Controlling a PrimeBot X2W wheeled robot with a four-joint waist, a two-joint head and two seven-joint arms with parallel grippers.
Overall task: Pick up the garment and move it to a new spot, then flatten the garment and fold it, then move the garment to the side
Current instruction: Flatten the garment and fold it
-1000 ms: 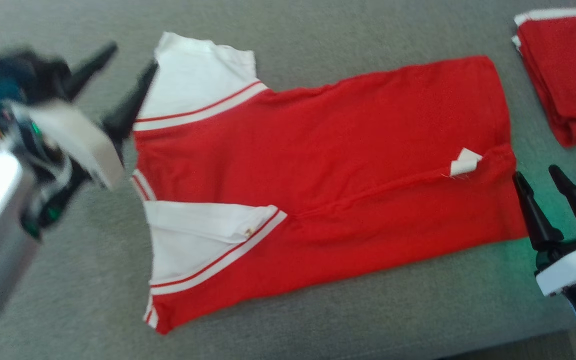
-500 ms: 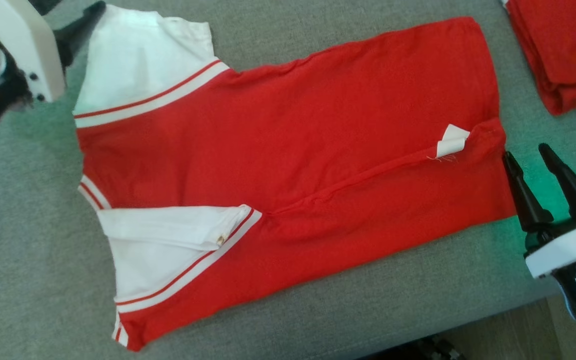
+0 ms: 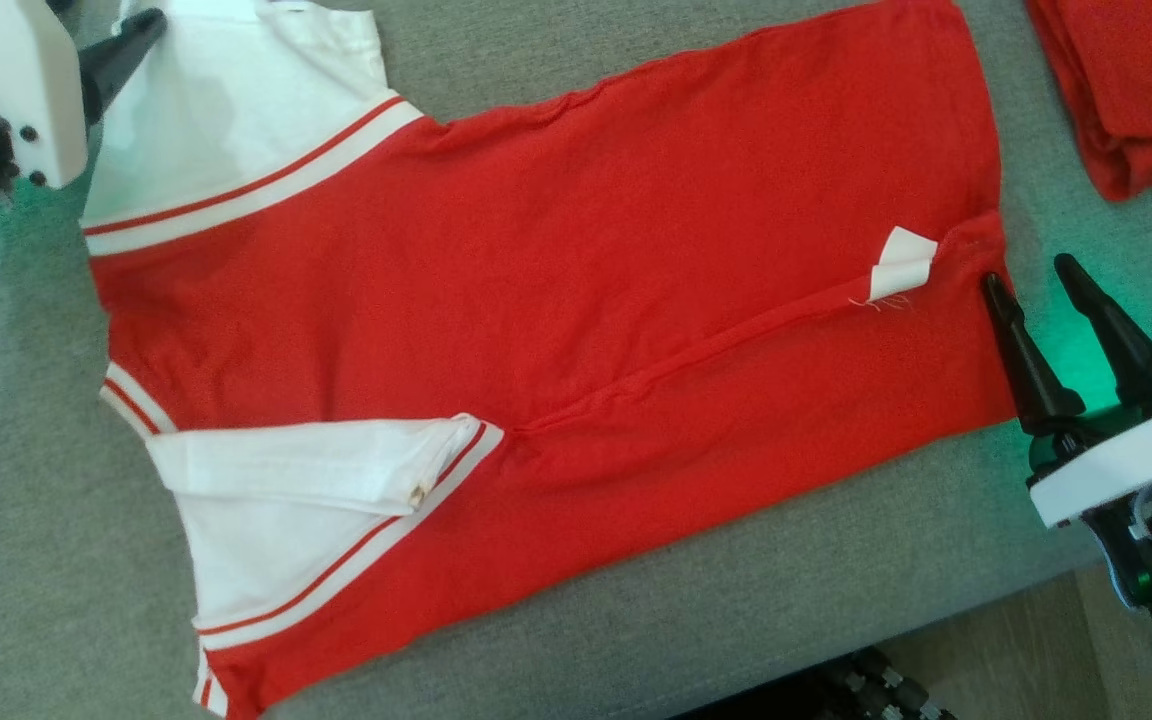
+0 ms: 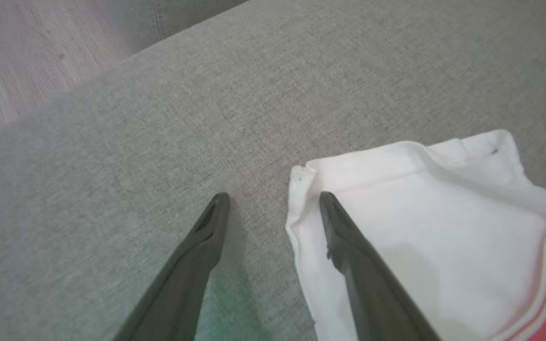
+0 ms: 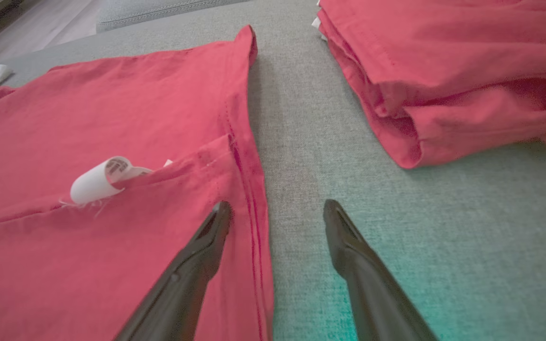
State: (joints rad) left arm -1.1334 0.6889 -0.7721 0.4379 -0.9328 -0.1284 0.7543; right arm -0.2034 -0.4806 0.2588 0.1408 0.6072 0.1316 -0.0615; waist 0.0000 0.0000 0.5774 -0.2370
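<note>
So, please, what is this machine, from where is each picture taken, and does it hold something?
It is a robot with two arms. One picture comes from its head, looking down; the other two come from cameras on its wrists, looking along the dark fingers. On the grey cushion lies a red-and-white shirt, spread out, and a folded red pile beside it. The left end effector stands open across the edge of a white sleeve, the right end effector open across the hem. Nothing is held.

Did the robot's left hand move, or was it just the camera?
Yes. Against the white sleeve, the left gripper went up the head view toward the sleeve's far corner; one finger now overlaps the cloth.
</note>
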